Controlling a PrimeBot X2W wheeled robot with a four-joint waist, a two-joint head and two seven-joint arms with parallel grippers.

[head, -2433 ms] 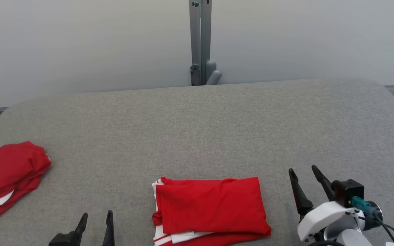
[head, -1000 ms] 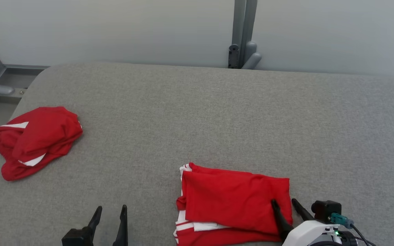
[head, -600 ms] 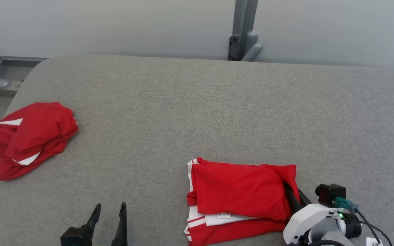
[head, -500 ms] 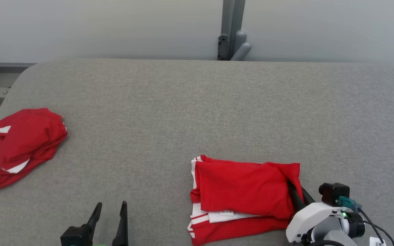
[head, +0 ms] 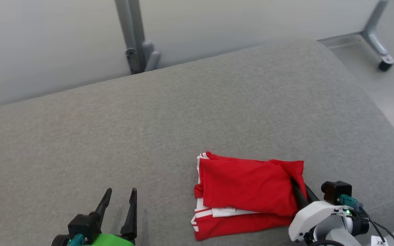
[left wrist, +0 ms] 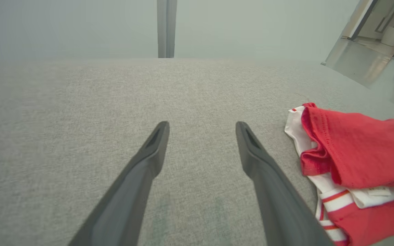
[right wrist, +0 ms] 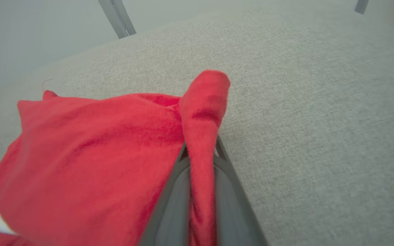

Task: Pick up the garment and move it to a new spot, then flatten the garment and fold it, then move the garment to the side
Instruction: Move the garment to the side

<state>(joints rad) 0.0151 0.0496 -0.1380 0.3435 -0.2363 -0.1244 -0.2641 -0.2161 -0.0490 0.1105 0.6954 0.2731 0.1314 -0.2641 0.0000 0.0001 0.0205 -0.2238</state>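
right gripper (right wrist: 201, 150) pinches red garment (head: 248, 186) edge; left gripper (left wrist: 202, 128) spread wide

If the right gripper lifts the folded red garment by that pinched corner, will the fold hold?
Probably not: the folded red garment is floppy, its corner bunched in the right gripper. Its loose white-striped lower layers would likely sag open. It looks light.
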